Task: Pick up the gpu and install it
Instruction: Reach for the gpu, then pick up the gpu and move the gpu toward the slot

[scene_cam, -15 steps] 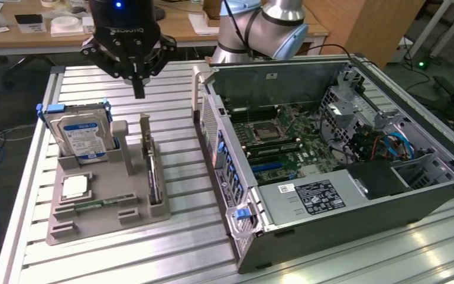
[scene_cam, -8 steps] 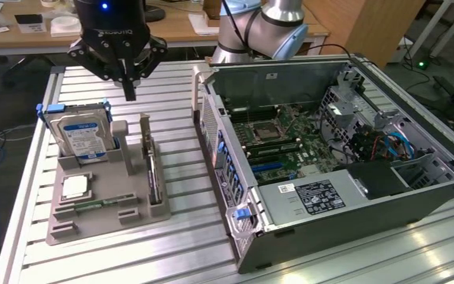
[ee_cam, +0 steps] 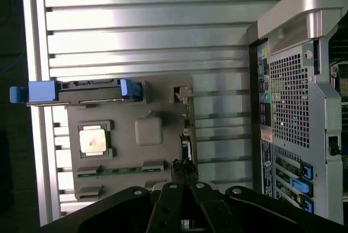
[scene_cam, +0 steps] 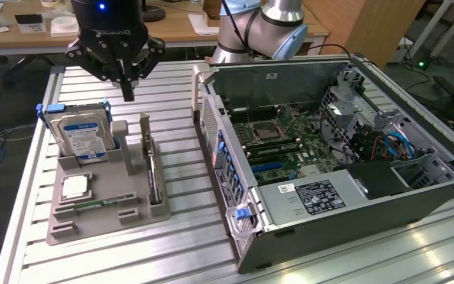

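Nothing of the job is done yet as far as I can see: the gpu [scene_cam: 149, 168] has not been lifted and stands on its edge in a slot of the grey holder [scene_cam: 93, 220], on the exterior view's left of the worktop [scene_cam: 132, 260]. The open computer case [scene_cam: 330, 195] lies well apart to the exterior view's right, its board bare and waiting. The pincer [scene_cam: 128, 89] hangs high above the card's side of the holder, to the right of the blue-labelled hard drive [scene_cam: 81, 136], its fingers clenched together on nothing and touching nothing. So both the pick-up and the fitting are left to do. The card looks thin and flat, dark along its edge. In the wrist view it shows edge-on [ee_cam: 185, 129] with silvery metal at one end, beyond the pincer [ee_cam: 182, 177].
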Robot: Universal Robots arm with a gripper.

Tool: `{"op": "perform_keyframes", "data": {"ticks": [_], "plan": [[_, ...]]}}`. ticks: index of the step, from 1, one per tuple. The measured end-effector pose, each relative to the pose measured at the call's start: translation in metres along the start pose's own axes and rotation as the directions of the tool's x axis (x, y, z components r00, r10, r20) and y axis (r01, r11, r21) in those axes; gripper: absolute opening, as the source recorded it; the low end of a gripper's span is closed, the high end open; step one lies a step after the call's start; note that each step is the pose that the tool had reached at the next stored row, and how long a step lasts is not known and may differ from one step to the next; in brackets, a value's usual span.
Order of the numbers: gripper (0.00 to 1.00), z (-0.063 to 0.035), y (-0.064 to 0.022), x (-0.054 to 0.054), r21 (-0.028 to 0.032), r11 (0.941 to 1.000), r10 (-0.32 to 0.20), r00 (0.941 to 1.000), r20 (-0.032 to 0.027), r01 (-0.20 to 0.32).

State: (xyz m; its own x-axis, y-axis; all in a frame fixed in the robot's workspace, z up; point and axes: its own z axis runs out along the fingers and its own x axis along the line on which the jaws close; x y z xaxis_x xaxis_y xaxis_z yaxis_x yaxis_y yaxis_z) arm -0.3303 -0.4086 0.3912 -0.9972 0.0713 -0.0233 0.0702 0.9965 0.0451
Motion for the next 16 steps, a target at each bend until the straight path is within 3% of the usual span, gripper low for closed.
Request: {"op": "perform_keyframes", "data": {"ticks": [11,13,16], "plan": [[0.11,0.0000,0.0000,0.0000,0.0000,1.0000,0.000,1.0000,0.0000,0.000],[0.23,0.0000,0.0000,0.0000,0.0000,1.0000,0.000,1.0000,0.0000,0.000],[0.29,0.0000,0.0000,0.0000,0.0000,1.0000,0.000,1.0000,0.0000,0.000]]}}
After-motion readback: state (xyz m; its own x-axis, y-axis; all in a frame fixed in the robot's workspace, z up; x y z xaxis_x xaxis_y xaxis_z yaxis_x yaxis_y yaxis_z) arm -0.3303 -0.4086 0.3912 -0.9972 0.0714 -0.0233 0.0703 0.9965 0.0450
